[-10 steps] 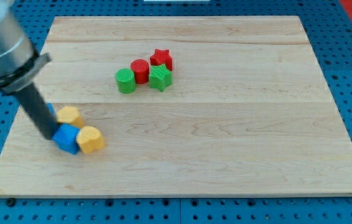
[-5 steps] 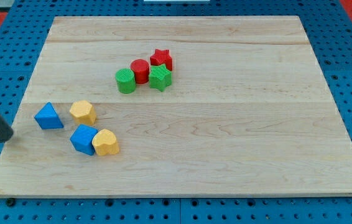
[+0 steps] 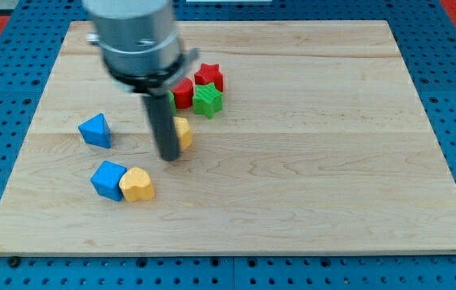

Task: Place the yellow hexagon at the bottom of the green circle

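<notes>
My tip (image 3: 170, 158) is a bare rod end with nothing to open or close. It rests on the board touching the yellow hexagon (image 3: 183, 131), just toward the view's bottom-left of it. The hexagon sits just below where the green circle should be, but the arm hides most of that circle. Beside that spot, the red cylinder (image 3: 184, 93) and green star (image 3: 207, 100) show clearly.
</notes>
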Motion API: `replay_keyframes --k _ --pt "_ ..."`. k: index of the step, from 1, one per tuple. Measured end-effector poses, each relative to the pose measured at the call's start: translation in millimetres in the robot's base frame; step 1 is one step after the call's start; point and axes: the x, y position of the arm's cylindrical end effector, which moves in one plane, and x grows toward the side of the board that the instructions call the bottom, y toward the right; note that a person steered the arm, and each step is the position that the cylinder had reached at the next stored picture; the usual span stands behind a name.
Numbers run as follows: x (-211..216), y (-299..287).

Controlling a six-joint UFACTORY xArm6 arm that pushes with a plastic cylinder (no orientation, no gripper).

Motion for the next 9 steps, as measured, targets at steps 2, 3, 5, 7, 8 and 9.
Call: replay_keyframes --k 2,3,5,7,8,9 --pt "-25 71" --pt "-25 48" --pt "-34 0" --pt "-55 -17" --pt "-55 -53" --pt "-55 -56"
